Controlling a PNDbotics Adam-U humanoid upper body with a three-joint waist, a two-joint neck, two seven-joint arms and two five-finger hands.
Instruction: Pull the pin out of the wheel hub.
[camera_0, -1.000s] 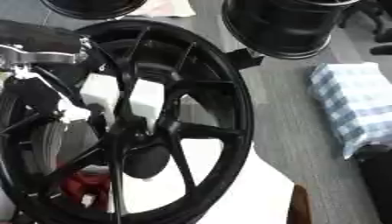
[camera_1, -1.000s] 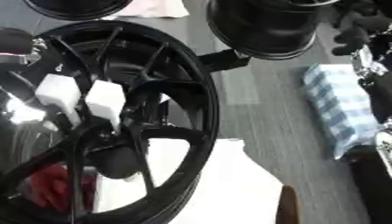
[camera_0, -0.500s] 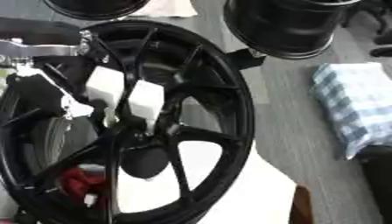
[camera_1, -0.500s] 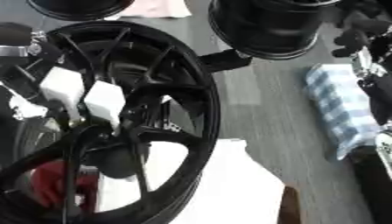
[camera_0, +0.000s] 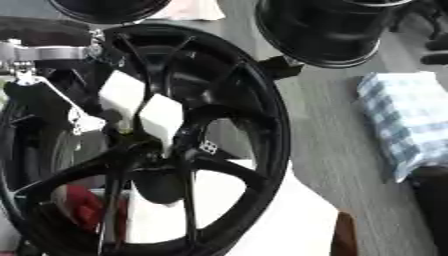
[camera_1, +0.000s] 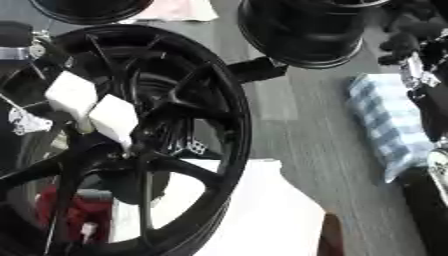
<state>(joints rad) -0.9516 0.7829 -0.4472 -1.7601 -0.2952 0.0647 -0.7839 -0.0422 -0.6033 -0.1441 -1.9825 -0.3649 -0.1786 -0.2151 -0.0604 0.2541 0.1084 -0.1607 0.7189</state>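
A large black spoked wheel (camera_0: 262, 125) stands tilted across the left of both views. Its hub (camera_0: 157, 172) lies low among the spokes. My left arm (camera_0: 44, 50), black with a silver bracket, enters from the upper left. My left hand (camera_0: 140, 107) shows as two white-covered parts reaching down between the spokes to the hub. Spokes and hand hide the pin. A small white tag (camera_0: 83, 122) hangs beside the hand. Part of my right hand (camera_1: 418, 75) shows at the right edge of the right eye view, away from the wheel.
Two more black rims (camera_0: 324, 25) (camera_0: 105, 7) stand at the far side. A blue checked cloth (camera_0: 402, 120) lies at the right. A white sheet (camera_0: 289, 220) lies under the wheel, and something red (camera_0: 83, 207) sits behind its lower left spokes.
The wheel has turned a little, but the camera stayed still. My left hand stays at the hub among the spokes.
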